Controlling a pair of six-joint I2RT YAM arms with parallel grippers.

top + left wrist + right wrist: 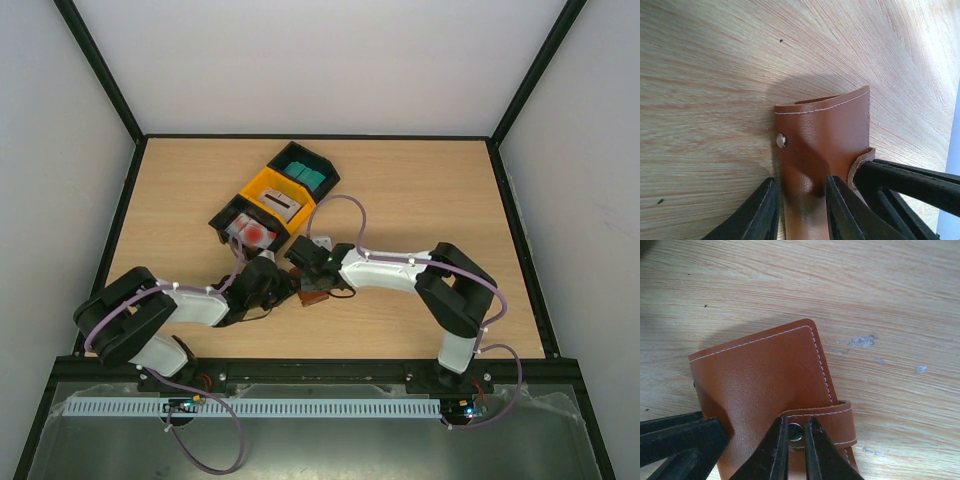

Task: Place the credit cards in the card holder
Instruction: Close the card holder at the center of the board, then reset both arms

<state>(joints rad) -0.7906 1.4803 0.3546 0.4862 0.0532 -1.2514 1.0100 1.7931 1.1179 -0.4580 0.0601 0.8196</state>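
I count one card holder (315, 293), one yellow bin (262, 185), two black bins (325, 163); cards (305, 176) inside too small to count.

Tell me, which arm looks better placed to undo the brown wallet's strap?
Probably the right: the right gripper is closing on the snap strap of the card holder, while the left gripper clamps the holder's body, steadying it.

The black-and-white left arm (190, 305) and right arm (395, 272) are bending inward, wrists nearly meeting — the left tool (802, 195) is clamping the brown leather card holder (825, 135) between part-closed fingers, the right tool (796, 429) closing on its strap (837, 412).
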